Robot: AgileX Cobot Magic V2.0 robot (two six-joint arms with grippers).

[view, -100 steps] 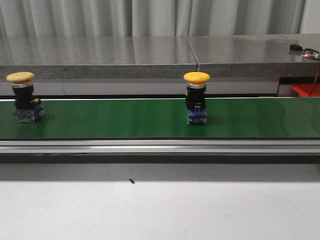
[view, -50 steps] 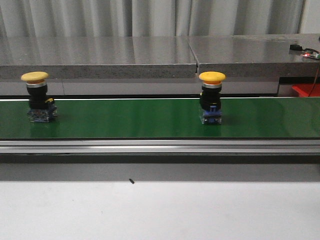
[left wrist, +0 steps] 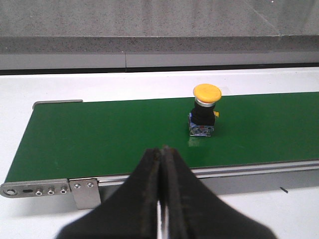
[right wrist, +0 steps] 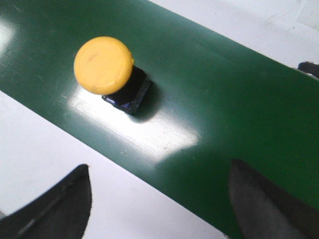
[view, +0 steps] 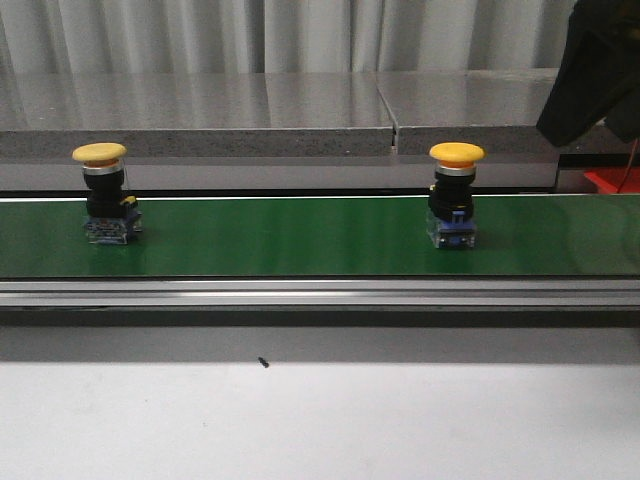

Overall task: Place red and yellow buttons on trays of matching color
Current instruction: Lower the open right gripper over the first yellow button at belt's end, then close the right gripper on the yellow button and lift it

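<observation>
Two yellow-capped buttons stand upright on the green belt (view: 290,235): a left one (view: 105,193) and a right one (view: 455,195). My left gripper (left wrist: 162,149) is shut with nothing in it, held short of the belt's near rail, and the left button (left wrist: 205,110) stands farther out on the belt. My right gripper (right wrist: 159,172) is open and empty above the belt edge; the right button (right wrist: 107,69) sits ahead of its fingers, untouched. The right arm (view: 597,75) shows as a dark shape at the upper right. No red button is in view. A red piece (view: 610,180) peeks in at the far right; the trays are otherwise out of view.
A metal rail (view: 320,292) runs along the belt's near side, with white tabletop (view: 320,420) in front of it. A grey stone ledge (view: 260,115) and curtains lie behind. The belt's end bracket (left wrist: 50,188) is beside my left gripper.
Both yellow buttons have travelled to the right along the belt. My right arm has come into the front view at the upper right.
</observation>
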